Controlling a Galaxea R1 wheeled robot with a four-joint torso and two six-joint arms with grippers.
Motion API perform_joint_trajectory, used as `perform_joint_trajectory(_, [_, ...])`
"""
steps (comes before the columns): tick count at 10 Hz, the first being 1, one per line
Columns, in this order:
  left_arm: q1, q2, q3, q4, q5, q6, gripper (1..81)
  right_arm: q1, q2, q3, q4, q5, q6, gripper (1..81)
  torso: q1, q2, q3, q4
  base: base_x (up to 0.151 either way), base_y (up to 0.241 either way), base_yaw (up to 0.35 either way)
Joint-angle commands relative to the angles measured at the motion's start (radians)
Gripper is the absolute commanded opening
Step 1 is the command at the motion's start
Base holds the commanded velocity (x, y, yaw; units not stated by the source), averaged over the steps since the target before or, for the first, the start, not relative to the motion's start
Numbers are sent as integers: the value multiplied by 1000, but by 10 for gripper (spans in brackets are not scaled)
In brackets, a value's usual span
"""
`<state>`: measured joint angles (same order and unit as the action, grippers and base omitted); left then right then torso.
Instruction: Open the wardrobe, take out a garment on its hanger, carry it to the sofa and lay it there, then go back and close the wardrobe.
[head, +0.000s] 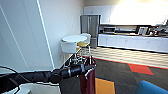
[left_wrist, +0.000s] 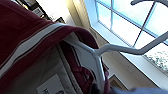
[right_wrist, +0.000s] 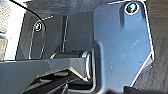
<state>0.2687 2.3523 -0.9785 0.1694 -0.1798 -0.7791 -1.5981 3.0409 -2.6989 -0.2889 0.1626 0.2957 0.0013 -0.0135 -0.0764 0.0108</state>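
Head view, left to right. One white wall panel (head: 22, 35) occupies the left side. One left arm (head: 37, 76) enters from the left and extends to the centre; the left gripper (head: 86, 68) is at its end, level with the top of the garment (head: 88, 80). One garment, maroon, hangs straight down below the gripper, over dark carpet (head: 117, 72). Finger state of the left gripper: nearly closed, gripping the hanger. Beyond the garment stands one round white table (head: 74, 38) with white chairs (head: 68, 47) against it; the count of chairs is unclear. One steel refrigerator (head: 90, 26) follows, then a run of white kitchen cabinets (head: 135, 42). One corner of the blue sofa (head: 150, 88) appears at lower right, well apart from the garment.

Left wrist view adds detail: one white hanger (left_wrist: 100, 53) inside the garment collar (left_wrist: 37, 35), its hook rising before a window (left_wrist: 130, 22).

Right wrist view: robot plate and carpet; right gripper state cannot be determined.
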Motion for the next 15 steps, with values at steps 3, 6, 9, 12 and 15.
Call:
perform_joint_trajectory(3, [-173, 3, 47, 56, -99, 32, 10, 28, 0, -4, -1, -41, 0, 811, 0, 0, 0, 0, 0, 0, -281])
perform_joint_trajectory(6, [-173, 3, 47, 59, -99, 32, 10, 32, 6, -4, -1, -46, 0, 811, 0, 0, 0, 0, 0, 0, -281])
perform_joint_trajectory(9, [-173, 7, 49, 67, -99, 32, 10, 32, 8, -4, -3, -46, -1, 811, 0, 0, 0, 0, 0, 0, -282])
perform_joint_trajectory(12, [-173, 10, 49, 67, -99, 31, 10, 31, 9, -4, -3, -46, -1, 811, 0, 0, 0, 0, 0, 0, -283])
perform_joint_trajectory(15, [-171, 19, 53, 68, -98, 31, 10, 31, 8, -7, -3, -48, -1, 811, 0, 0, 0, 0, 0, 0, -284])
